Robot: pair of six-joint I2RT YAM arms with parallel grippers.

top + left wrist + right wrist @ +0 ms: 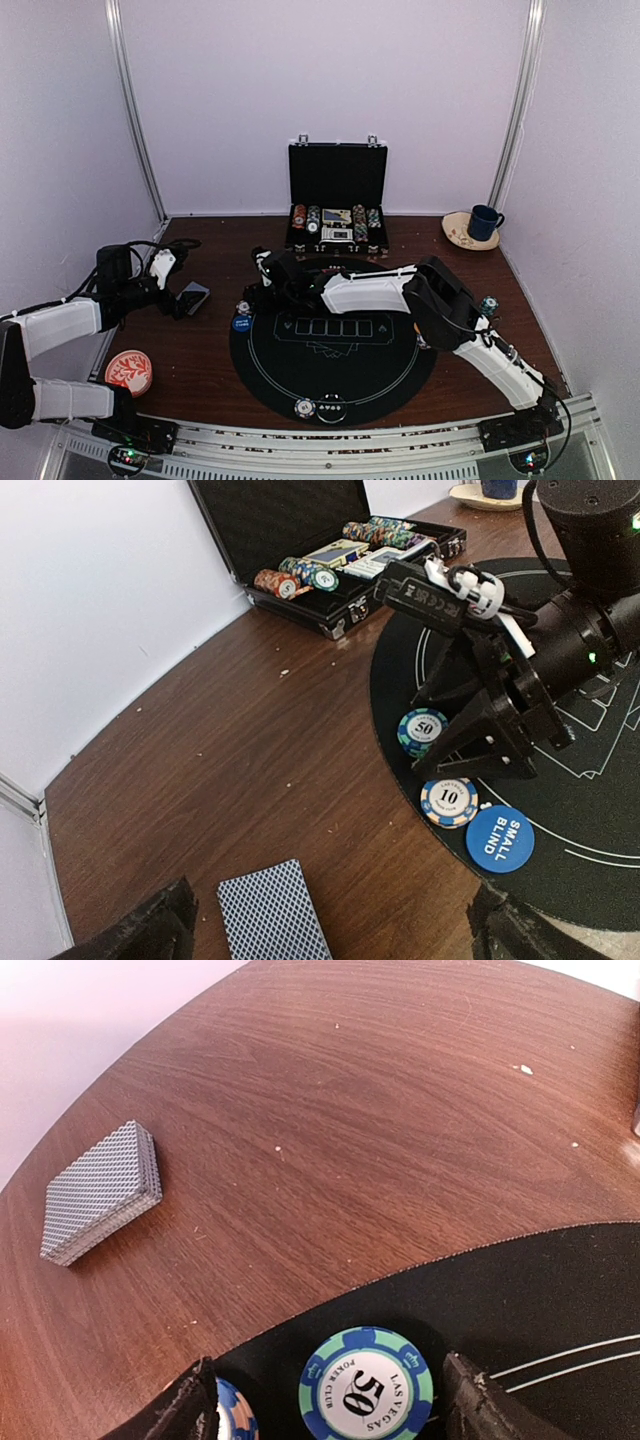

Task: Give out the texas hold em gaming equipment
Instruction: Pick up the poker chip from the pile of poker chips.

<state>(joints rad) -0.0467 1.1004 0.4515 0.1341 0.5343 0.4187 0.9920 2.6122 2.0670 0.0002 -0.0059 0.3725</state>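
Right gripper (335,1400) straddled the 50 chip (365,1385), fingers apart.
Chip lay flat at the mat's (560,1290) 10 o'clock edge; left gripper (330,935), fingers wide, hung over the deck (272,912).

Green 50 chip (366,1387) flat at mat (560,1290) edge, 10 chip (449,801) and blue small-blind disc (499,838) beside, card deck (101,1191) apart

Wooden table (200,350), black mat (390,372), card deck (100,1195), briefcase (337,175)
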